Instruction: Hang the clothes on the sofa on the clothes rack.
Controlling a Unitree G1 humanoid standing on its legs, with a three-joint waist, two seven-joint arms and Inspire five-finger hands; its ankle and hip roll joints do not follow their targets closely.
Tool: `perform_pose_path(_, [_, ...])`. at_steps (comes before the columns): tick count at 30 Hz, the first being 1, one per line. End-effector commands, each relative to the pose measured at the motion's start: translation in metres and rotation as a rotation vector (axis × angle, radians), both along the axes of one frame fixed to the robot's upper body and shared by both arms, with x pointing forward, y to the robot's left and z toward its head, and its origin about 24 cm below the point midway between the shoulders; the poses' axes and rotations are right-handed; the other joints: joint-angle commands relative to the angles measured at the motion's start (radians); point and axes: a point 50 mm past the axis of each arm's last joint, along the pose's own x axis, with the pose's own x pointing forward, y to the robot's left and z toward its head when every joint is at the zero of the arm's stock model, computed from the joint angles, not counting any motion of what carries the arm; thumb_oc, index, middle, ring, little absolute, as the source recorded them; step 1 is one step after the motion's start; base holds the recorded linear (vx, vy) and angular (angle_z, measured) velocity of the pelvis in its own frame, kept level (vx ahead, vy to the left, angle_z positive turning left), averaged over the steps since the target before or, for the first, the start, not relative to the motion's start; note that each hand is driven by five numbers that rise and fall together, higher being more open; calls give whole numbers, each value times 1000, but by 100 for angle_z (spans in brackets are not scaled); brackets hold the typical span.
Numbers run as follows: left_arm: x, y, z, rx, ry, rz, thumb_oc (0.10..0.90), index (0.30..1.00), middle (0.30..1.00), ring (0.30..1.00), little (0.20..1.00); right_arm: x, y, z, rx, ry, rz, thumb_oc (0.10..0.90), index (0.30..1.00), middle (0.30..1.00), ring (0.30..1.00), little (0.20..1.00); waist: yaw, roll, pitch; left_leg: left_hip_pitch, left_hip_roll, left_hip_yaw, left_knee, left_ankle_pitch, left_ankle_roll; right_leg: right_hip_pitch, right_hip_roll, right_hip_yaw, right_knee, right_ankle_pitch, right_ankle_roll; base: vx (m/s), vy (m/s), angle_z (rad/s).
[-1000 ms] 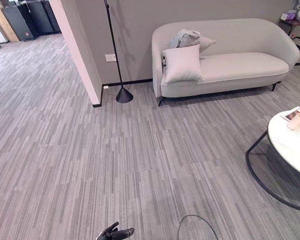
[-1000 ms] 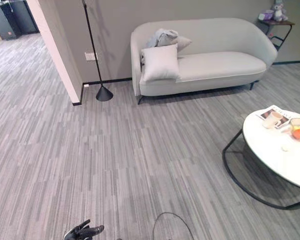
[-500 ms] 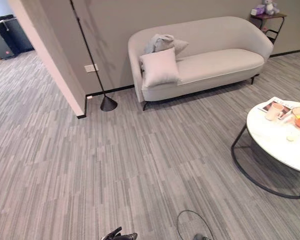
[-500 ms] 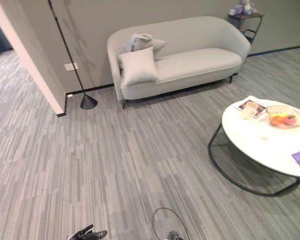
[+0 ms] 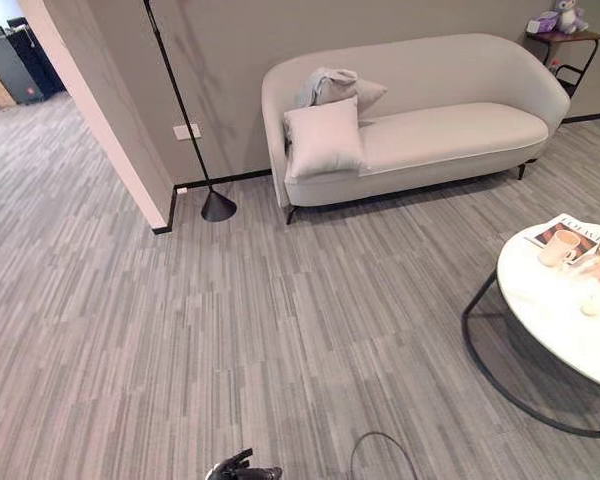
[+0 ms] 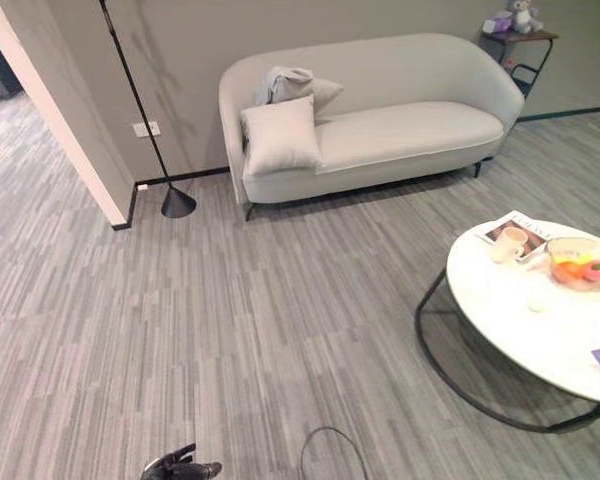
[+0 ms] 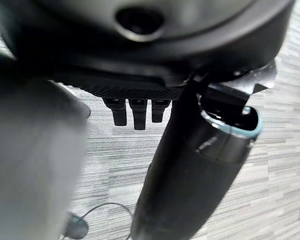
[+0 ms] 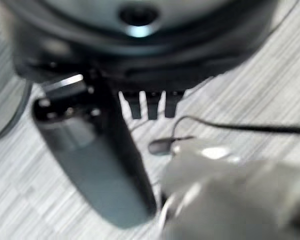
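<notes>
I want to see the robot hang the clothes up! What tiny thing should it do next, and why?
Probably walk closer to the sofa. The clothes lie crumpled behind the cushion, far across the floor, and the left hand hangs low, open and holding nothing.

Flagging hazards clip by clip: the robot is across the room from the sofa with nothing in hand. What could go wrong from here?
1. The round table and its dark frame stand right of the path to the sofa; a wide step could clip them and upset the cup and bowl.
2. The clothes lie bunched behind the cushions, so a grasp may catch a cushion instead.
3. The floor lamp stands near the sofa's left end; a swinging left hand might knock it over.
</notes>
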Motion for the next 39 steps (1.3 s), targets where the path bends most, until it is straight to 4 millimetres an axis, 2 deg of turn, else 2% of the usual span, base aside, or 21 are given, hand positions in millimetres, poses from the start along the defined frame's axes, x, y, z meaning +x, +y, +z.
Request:
perform_pose_path(1, [15,-15,4,-33,-71,-12,800,900,900,900,900,4,-13,5,-58,13,7,800,900,900,900,900,30,-18,28,58,-2,24,127,161,36,3,-14,24,-64,15,-26,200,-131,13])
perform_pose_path(4, [21,-5,7,-33,-108,107,800,900,900,900,900,21,-9,6,-61,-47,22,800,900,900,900,900,68,-46,48,-76,-45,77,-1,50,76,43,-22,46,-64,-22,-1,288,-42,18])
perform_pose_path(5, [19,4,7,-19,-114,178,800,900,900,900,900,37,4,5,-35,-108,86,800,900,900,900,900,107,-46,43,-135,-109,75,-242,73,90,62,-8,64,-64,-50,14,402,59,39])
perform_pose_path(6, [16,7,6,-14,-104,203,800,900,900,900,900,41,12,4,-21,-125,116,800,900,900,900,900,125,-40,39,-146,-131,53,-354,126,87,73,8,80,-64,-64,17,423,42,21])
perform_pose_path(8, [6,12,4,-13,-67,275,800,900,900,900,900,51,25,3,4,-156,156,800,900,900,900,900,159,-48,41,-193,-168,0,-473,173,77,110,29,111,-64,-99,11,339,-15,-14])
perform_pose_path(10, [-11,22,0,-19,-21,428,800,900,900,900,900,61,43,3,40,-200,195,800,900,900,900,900,178,-49,26,-206,-181,-23,-470,203,79,168,54,149,-64,-136,4,542,55,-93])
perform_pose_path(15, [-27,28,-2,1,25,434,800,900,900,900,900,58,63,-1,95,-207,259,800,900,900,900,900,183,-74,0,-172,-210,-12,-433,191,117,220,26,173,-42,-141,16,369,113,-59])
perform_pose_path(16, [-24,33,0,37,23,357,800,900,900,900,900,55,71,-2,121,-198,288,800,900,900,900,900,184,-88,-26,-125,-235,19,-423,144,158,187,-20,183,106,-140,51,571,334,3])
perform_pose_path(17, [-16,34,2,51,3,296,800,900,900,900,900,56,74,-2,131,-207,291,800,900,900,900,900,166,-87,-25,-60,-265,35,-429,103,194,120,-69,181,293,-75,89,656,419,-28])
perform_pose_path(19, [-7,31,3,49,-22,239,800,900,900,900,900,58,70,-1,128,-217,277,800,900,900,900,900,136,-68,-9,1,-284,46,-439,67,229,45,-115,181,503,44,117,277,253,-54])
perform_pose_path(20, [-7,31,3,48,-22,239,800,900,900,900,900,58,70,-1,128,-217,277,800,900,900,900,900,138,-64,-12,-3,-280,47,-438,68,229,42,-112,182,500,48,116,175,204,-39])
perform_pose_path(21, [-4,29,4,56,-22,189,800,900,900,900,900,59,69,-1,125,-220,270,800,900,900,900,900,111,-50,4,36,-289,52,-442,49,247,12,-139,173,609,97,124,153,185,7])
perform_pose_path(24, [-5,29,3,57,-3,147,800,900,900,900,900,51,69,-3,130,-199,276,800,900,900,900,900,72,-14,10,128,-275,53,-476,10,259,-89,-180,121,740,77,105,301,181,10])
perform_pose_path(27, [-4,31,3,56,-4,149,800,900,900,900,900,48,68,-3,132,-197,273,800,900,900,900,900,53,-7,19,174,-264,39,-483,-14,247,-138,-176,85,626,38,83,294,-44,-10])
perform_pose_path(29, [-3,30,3,61,-3,145,800,900,900,900,900,54,67,-1,129,-224,261,800,900,900,900,900,36,-16,31,214,-255,32,-484,-55,220,-173,-172,80,331,26,79,426,-231,20])
perform_pose_path(30, [-2,27,3,59,-2,140,800,900,900,900,900,58,67,0,134,-239,236,800,900,900,900,900,15,-30,36,247,-249,14,-492,-81,196,-197,-161,152,101,101,110,366,-197,25])
perform_pose_path(34, [-3,23,2,51,2,121,800,900,900,900,900,56,68,0,152,-239,244,800,900,900,900,900,-8,-57,18,302,-239,-20,-498,-132,173,-221,-162,255,-33,189,151,372,-130,52])
perform_pose_path(35, [-3,23,2,51,2,121,800,900,900,900,900,56,68,0,152,-238,244,800,900,900,900,900,-9,-56,20,304,-237,-22,-498,-133,172,-216,-160,252,-36,190,151,513,-218,79])
perform_pose_path(37, [-8,26,1,62,14,141,800,900,900,900,900,49,68,-2,156,-218,254,800,900,900,900,900,-4,-73,-12,331,-198,-67,-498,-146,156,-195,-135,259,-17,190,134,490,-302,99])
perform_pose_path(38, [-7,29,2,62,4,184,800,900,900,900,900,52,64,-1,139,-224,258,800,900,900,900,900,6,-70,-25,319,-149,-87,-467,-115,131,-176,-102,233,-16,177,118,413,-355,95])
perform_pose_path(39, [-8,30,2,64,5,201,800,900,900,900,900,54,64,0,137,-232,262,800,900,900,900,900,11,-69,-30,307,-131,-97,-438,-92,118,-161,-88,219,-28,172,109,384,-359,70])
